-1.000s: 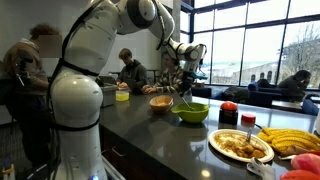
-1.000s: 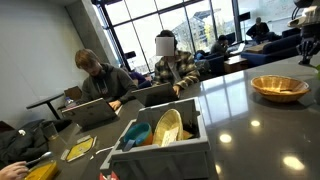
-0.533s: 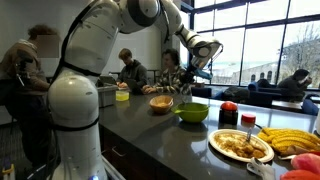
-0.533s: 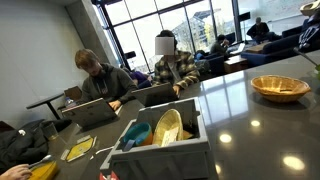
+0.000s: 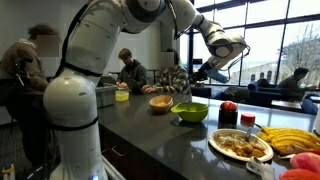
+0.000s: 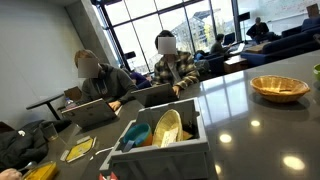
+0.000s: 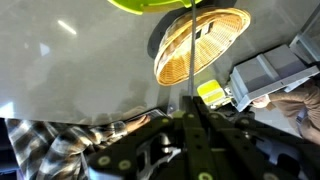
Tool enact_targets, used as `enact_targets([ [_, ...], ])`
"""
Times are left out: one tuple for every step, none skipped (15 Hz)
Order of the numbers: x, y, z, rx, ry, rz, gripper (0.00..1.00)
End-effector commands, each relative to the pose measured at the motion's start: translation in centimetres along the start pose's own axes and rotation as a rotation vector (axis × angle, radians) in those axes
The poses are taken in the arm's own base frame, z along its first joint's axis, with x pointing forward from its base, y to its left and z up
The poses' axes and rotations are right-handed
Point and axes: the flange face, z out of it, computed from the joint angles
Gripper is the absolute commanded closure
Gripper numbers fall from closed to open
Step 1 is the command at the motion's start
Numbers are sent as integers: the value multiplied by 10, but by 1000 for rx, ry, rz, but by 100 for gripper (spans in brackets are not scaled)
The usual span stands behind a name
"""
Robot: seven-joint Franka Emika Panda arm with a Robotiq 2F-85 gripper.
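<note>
My gripper [image 5: 197,71] hangs high over the dark counter [image 5: 150,135], above and just beyond the green bowl [image 5: 190,112]. In the wrist view the gripper [image 7: 192,102] is shut, and a thin stick [image 7: 189,55] runs out from between its fingers. That stick crosses the woven wicker bowl [image 7: 210,45] far below, and the green bowl [image 7: 160,5] shows at the top edge. In both exterior views the wicker bowl [image 5: 161,103] [image 6: 279,88] stands on the counter, apart from the gripper. What the stick is I cannot make out.
A plate of food [image 5: 240,146], bananas [image 5: 290,140] and a dark bottle with a red cap [image 5: 229,115] stand near the counter's close end. A grey bin [image 6: 165,150] holds a teal bowl and a woven basket. People sit with laptops [image 6: 90,112] behind the counter.
The arm has lifted and swung right: the gripper went from low over the green bowl to high above and past it, staying shut.
</note>
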Motion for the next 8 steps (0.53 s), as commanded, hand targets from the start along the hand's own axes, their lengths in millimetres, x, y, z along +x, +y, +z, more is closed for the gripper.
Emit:
enact_targets([
  [4, -2, -13, -114, -16, -54, 99],
  [6, 0, -13, -147, -32, -82, 99],
  [8, 3, -8, -162, -37, -94, 99],
  [10, 5, 0, -179, -49, -104, 99],
  [11, 7, 4, -195, -62, -113, 99],
  [10, 9, 9, -209, -78, -117, 99],
  [9, 9, 13, -231, -97, -125, 99],
  [8, 10, 17, -249, -112, -133, 99],
])
